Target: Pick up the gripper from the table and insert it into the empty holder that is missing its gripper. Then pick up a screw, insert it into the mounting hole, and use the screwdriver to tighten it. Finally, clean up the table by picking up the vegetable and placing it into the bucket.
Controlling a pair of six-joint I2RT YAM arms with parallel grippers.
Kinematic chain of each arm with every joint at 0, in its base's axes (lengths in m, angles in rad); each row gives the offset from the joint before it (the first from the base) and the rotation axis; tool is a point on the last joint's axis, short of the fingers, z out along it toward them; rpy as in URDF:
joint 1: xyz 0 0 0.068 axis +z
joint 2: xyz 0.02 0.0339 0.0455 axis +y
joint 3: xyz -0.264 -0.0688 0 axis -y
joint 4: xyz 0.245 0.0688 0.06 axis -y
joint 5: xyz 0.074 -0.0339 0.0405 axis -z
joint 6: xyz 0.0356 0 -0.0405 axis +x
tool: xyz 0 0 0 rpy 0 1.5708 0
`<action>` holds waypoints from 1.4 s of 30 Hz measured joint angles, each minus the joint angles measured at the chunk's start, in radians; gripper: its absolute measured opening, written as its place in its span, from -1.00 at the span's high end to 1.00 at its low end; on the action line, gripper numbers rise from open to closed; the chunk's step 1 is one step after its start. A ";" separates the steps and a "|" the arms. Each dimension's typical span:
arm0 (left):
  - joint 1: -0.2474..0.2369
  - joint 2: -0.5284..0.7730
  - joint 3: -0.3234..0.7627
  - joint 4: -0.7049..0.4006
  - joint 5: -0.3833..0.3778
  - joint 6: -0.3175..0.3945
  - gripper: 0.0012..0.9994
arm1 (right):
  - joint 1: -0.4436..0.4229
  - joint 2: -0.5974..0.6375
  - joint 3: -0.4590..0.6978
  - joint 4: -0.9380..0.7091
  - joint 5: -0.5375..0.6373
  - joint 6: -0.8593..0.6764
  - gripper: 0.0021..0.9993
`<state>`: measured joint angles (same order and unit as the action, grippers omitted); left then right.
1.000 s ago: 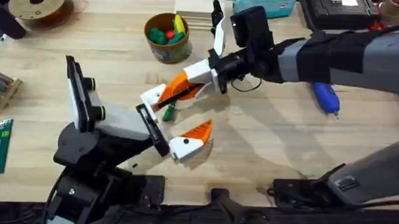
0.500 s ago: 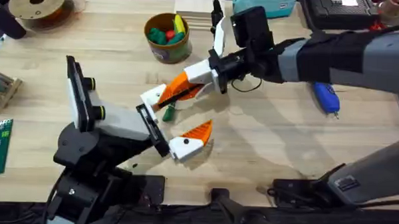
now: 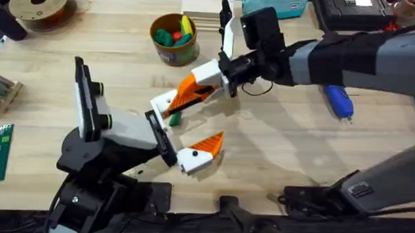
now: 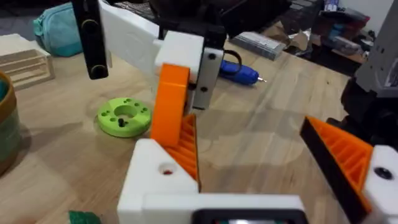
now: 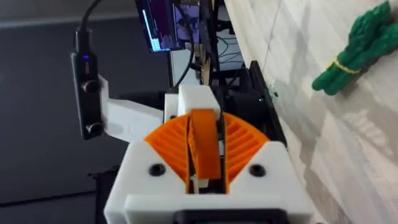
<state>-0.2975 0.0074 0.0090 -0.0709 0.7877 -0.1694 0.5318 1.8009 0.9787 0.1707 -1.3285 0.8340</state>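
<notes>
On the pale wood-grain table (image 3: 275, 153), the left gripper (image 3: 183, 129) lies low with its white angular fingers spread wide: one carries a ribbed orange pad (image 3: 208, 141) pointing right, the other is the empty holder (image 3: 161, 101), a plain white block. Right against that block sits the gripper (image 3: 189, 90), the ribbed orange wedge, pinched flat between the ribbed orange pads of the right gripper (image 3: 203, 85), whose fingers are clamped tight on it; the left wrist view shows the wedge (image 4: 169, 99) partly hidden behind a finger of the right gripper, set against the holder's white block (image 4: 158, 177). Just below it lies the vegetable (image 3: 174, 117), a slim knobbly dark green bundle tied with a yellow band, on the wood. Behind, the round bucket (image 3: 174, 52) holds glossy red, green and yellow toy produce. Far right, the blue pen-shaped screwdriver (image 3: 339, 101) lies flat on the table, well apart.
</notes>
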 joint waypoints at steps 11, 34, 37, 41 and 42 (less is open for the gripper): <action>-0.021 0.000 0.000 -0.005 0.089 0.010 -0.97 | -0.038 0.001 0.000 0.010 -0.005 -0.008 -0.41; -0.021 0.000 0.000 -0.007 0.107 0.013 -0.97 | -0.144 -0.014 0.271 -0.564 0.540 -0.475 -0.57; -0.021 0.000 0.000 -0.007 0.107 0.013 -0.97 | -0.125 -0.024 0.310 -0.700 0.732 -0.593 -0.57; -0.021 0.000 0.000 -0.007 0.107 0.013 -0.98 | -0.071 -0.029 0.318 -0.776 0.977 -0.739 -0.57; -0.021 0.000 0.000 -0.007 0.107 0.013 -0.98 | -0.057 -0.029 0.318 -0.778 1.016 -0.767 -0.57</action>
<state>-0.3186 0.0072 0.0090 -0.0784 0.8948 -0.1568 0.4744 1.7721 1.2968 -0.6073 -0.3120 0.0668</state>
